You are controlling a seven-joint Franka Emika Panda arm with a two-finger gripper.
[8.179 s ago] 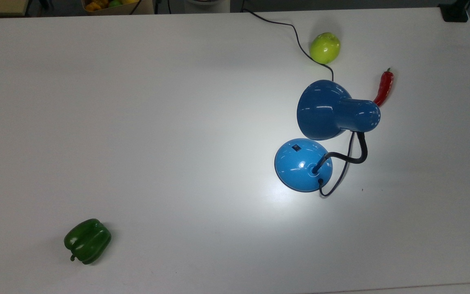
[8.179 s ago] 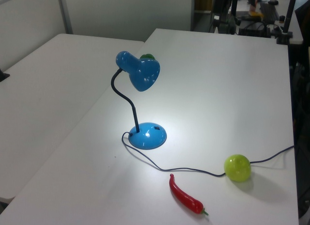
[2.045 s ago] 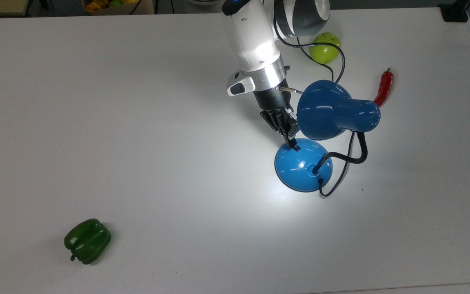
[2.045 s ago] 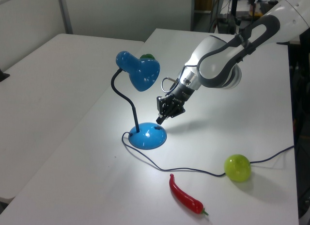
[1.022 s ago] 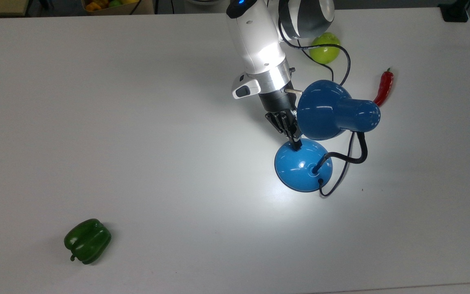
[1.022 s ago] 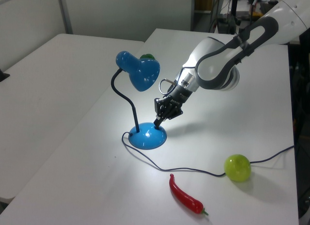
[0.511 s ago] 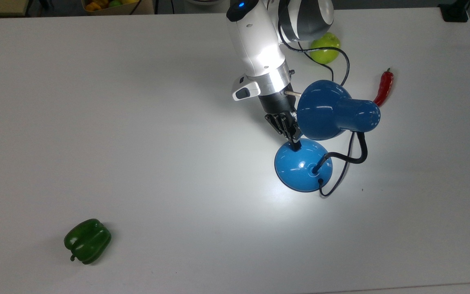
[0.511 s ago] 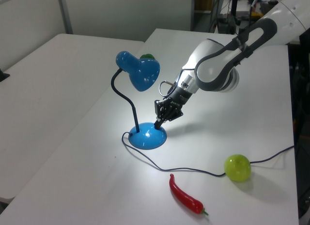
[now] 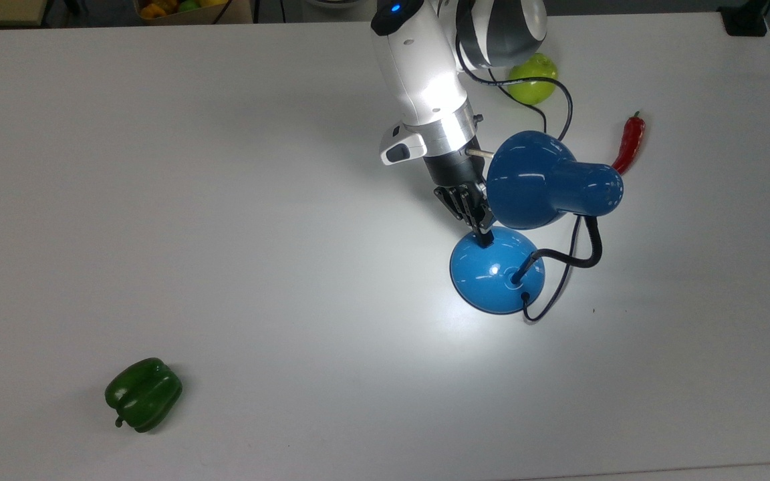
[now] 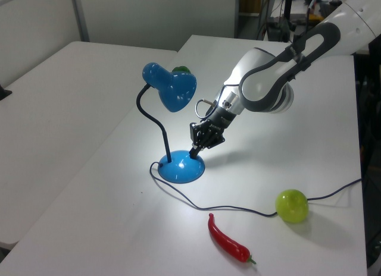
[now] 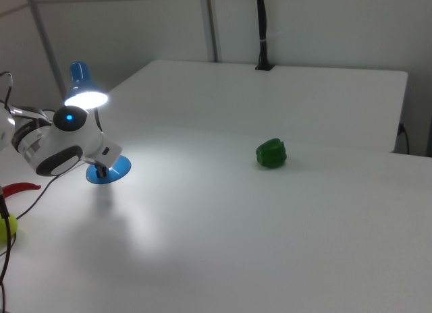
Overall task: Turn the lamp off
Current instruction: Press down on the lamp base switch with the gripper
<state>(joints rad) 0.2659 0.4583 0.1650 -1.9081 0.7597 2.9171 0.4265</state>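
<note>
So your lamp [image 9: 545,187] is not off yet. You can see the bright pool of light on the white bench [image 9: 224,200] around the round blue base [image 9: 492,274], and in the right view the shade [image 11: 86,95] glows white inside. The job is close, though. Your gripper [image 9: 485,239] has its black tip down on the far edge of the base, right where the small switch should be. The tip covers that spot, so you cannot see the switch itself. What is left, I think, is one firm push to tip the switch over, and then a lift away.

The lamp stands toward the top view's right, with its black bendy neck [image 9: 582,250] curling up from the base and the shade hanging over the far side of it. Its thin cord [image 10: 196,201] runs away past the green apple [image 10: 292,206].

Your arm [image 9: 425,73] reaches in from the far side of the bench and leans down at a slant. In the left view the gripper [image 10: 194,151] points down and to the left view's left, and the wrist sits just beside the shade without touching it, as far as you can tell. The fingers look pressed together into one thin point, holding nothing.

The red chili [image 9: 629,143] and the green pepper [image 9: 143,394] lie well apart from all this
</note>
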